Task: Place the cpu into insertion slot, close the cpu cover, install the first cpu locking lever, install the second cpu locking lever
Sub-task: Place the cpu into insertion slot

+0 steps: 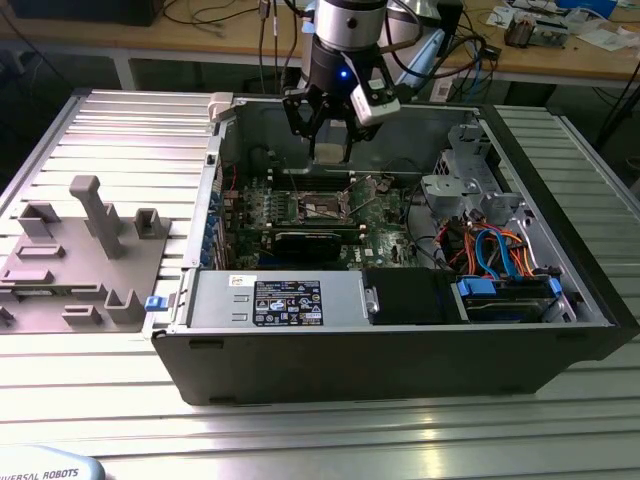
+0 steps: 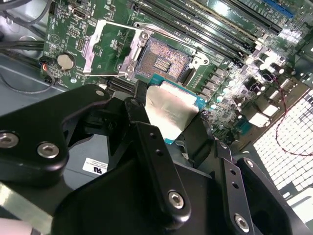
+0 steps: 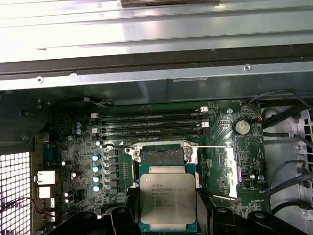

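My gripper (image 1: 330, 135) hangs over the open computer case, shut on the cpu (image 1: 331, 152), a flat square chip with a dull silver top. In both wrist views the cpu (image 2: 168, 110) (image 3: 167, 193) sits between the black fingers (image 2: 146, 137), held by two opposite edges. It hovers above the green board, just short of the insertion slot (image 2: 164, 61) (image 3: 164, 156) (image 1: 322, 206), whose dark contact field lies uncovered. The cpu cover (image 2: 110, 46) (image 3: 227, 169) is swung open beside the slot. Thin wire levers (image 3: 211, 146) stand free at the slot's edge.
Long black memory slots (image 3: 151, 125) run beside the socket. A black card (image 1: 305, 240), the power supply (image 1: 285, 300) and a drive cage with orange and blue cables (image 1: 500, 255) fill the case. A grey fixture tray (image 1: 80, 250) lies at the exterior view's left.
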`<state>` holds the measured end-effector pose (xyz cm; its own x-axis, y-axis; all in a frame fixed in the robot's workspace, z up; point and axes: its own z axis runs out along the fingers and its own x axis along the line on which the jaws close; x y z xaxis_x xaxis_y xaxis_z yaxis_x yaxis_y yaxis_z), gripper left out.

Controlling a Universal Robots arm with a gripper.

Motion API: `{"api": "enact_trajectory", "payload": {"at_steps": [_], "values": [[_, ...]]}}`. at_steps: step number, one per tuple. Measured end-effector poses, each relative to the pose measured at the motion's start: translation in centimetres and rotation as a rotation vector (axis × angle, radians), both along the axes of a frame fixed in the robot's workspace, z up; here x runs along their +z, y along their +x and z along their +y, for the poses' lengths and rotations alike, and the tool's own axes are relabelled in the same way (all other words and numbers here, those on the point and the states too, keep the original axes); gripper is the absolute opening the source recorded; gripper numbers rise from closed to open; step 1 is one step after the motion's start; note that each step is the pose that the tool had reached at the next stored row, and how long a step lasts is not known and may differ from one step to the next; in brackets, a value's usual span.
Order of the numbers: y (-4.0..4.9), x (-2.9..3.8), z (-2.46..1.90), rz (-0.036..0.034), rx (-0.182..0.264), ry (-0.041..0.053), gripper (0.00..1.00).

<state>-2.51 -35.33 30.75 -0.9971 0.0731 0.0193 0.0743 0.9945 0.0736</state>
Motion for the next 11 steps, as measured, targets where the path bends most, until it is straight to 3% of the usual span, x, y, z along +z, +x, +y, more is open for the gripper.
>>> {"api": "enact_trajectory", "payload": {"at_steps": [11], "values": [[0.00, -0.11, 0.00, 0.0000, -0.056, -0.0001, 0.54]]}}
